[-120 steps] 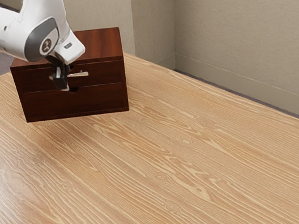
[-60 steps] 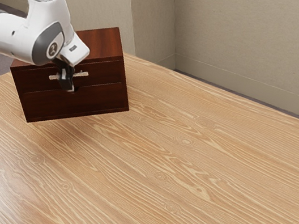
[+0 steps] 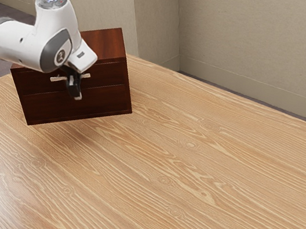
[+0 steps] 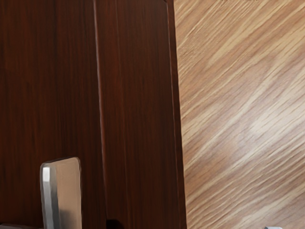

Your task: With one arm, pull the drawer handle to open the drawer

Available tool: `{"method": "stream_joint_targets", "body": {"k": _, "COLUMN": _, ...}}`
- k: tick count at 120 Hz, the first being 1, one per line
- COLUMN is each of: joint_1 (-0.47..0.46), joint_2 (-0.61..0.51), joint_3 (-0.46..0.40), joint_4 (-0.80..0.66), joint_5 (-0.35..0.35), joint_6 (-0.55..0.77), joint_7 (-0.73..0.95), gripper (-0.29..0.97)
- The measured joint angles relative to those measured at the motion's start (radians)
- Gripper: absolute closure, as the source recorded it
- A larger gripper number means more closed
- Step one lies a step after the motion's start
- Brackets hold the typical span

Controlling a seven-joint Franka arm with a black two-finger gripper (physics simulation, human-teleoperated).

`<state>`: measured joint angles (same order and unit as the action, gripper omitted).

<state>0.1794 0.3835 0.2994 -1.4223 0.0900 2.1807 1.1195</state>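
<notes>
Dark reddish wood marks your target: a small two-drawer chest (image 3: 103,44) standing on the pale oak table (image 3: 201,175), toward the exterior view's left and far side, turned at an angle to the table edge. The drawer handle (image 3: 58,79) is a pale metal bar across the upper drawer (image 3: 108,72). The gripper (image 3: 75,87) sits right at that bar, near its middle, with the white arm reaching in from the exterior view's left. It is placed there so that a pull would draw the drawer out squarely rather than skewing it.

You cannot tell from here whether the gripper is clamped on the bar or only set against it. In the wrist view one end of the bar (image 4: 61,191) lies just under the hand, against the drawer front, with the seam to the lower drawer (image 4: 138,119) beside it.

Both fronts look flush, so judge the drawer unopened. Confirm the grasp, then pull straight out along the chest's own facing.
</notes>
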Motion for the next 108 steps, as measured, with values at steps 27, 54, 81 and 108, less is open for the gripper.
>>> {"method": "stream_joint_targets", "body": {"k": 27, "joint_1": 0.009, "joint_2": -0.006, "joint_3": -0.013, "joint_4": -0.022, "joint_5": -0.015, "joint_6": 0.010, "joint_7": -0.003, "gripper": -0.01}}
{"method": "stream_joint_targets", "body": {"k": 54, "joint_1": 0.007, "joint_2": -0.076, "joint_3": -0.025, "joint_4": -0.104, "joint_5": 0.001, "joint_6": 0.014, "joint_7": 0.003, "gripper": 0.23}}
{"method": "stream_joint_targets", "body": {"k": 81, "joint_1": 0.008, "joint_2": -0.158, "joint_3": -0.024, "joint_4": -0.181, "joint_5": 0.006, "joint_6": 0.013, "joint_7": 0.002, "gripper": 0.26}}
{"method": "stream_joint_targets", "body": {"k": 108, "joint_1": 0.007, "joint_2": -0.205, "joint_3": -0.023, "joint_4": -0.263, "joint_5": 0.004, "joint_6": 0.036, "joint_7": 0.001, "gripper": 0.15}}
